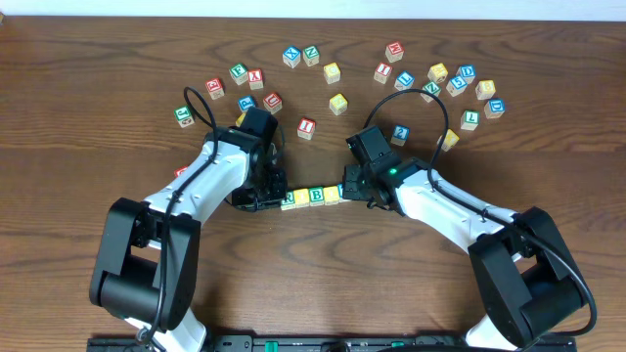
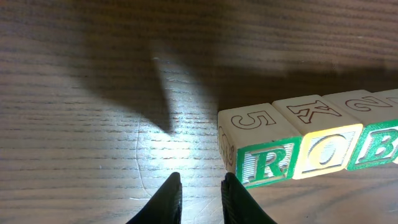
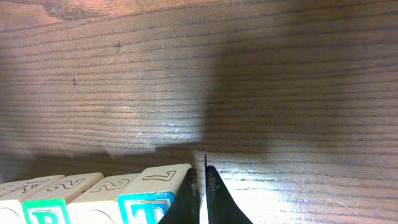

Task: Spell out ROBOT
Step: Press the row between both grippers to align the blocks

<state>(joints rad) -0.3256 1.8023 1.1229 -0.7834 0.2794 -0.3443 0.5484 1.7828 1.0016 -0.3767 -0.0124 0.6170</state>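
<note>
Left wrist view showed the left fingers [image 2: 171, 190] slightly apart and holding nothing, just left of the R block [image 2: 267, 165] that began the row [image 1: 311, 196]. At its other end the right fingers [image 3: 214, 196] were pressed together, empty, beside the T block [image 3: 146, 208]. Farther back on the tabletop [image 1: 98, 147], loose blocks [image 1: 333, 73] lay scattered.

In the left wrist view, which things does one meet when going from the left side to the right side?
left gripper → green R cube → yellow O cube → green B cube
</note>
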